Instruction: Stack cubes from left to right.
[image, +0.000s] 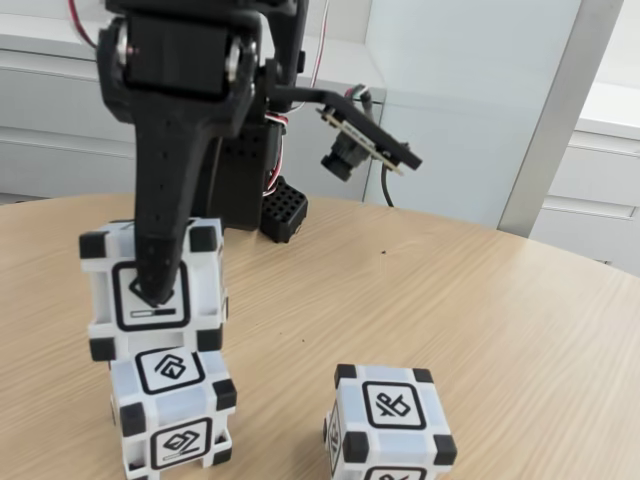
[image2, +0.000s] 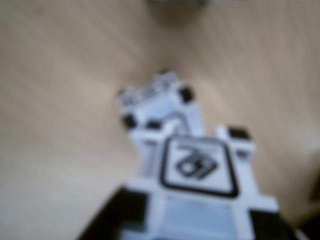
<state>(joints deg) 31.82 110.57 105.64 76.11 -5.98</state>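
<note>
Gripper (image: 152, 290) comes down from above, its black finger (image: 160, 230) lying flat against the front face of the upper cube (image: 150, 290); jaws closed on that cube. Upper cube is held above and behind the lower cube (image: 172, 410), offset slightly left in the fixed view. Third cube (image: 388, 425) rests alone on the wooden table (image: 480, 320), to the right. Wrist view blurred: upper cube (image2: 200, 170) close, lower cube (image2: 157, 97) beyond.
</note>
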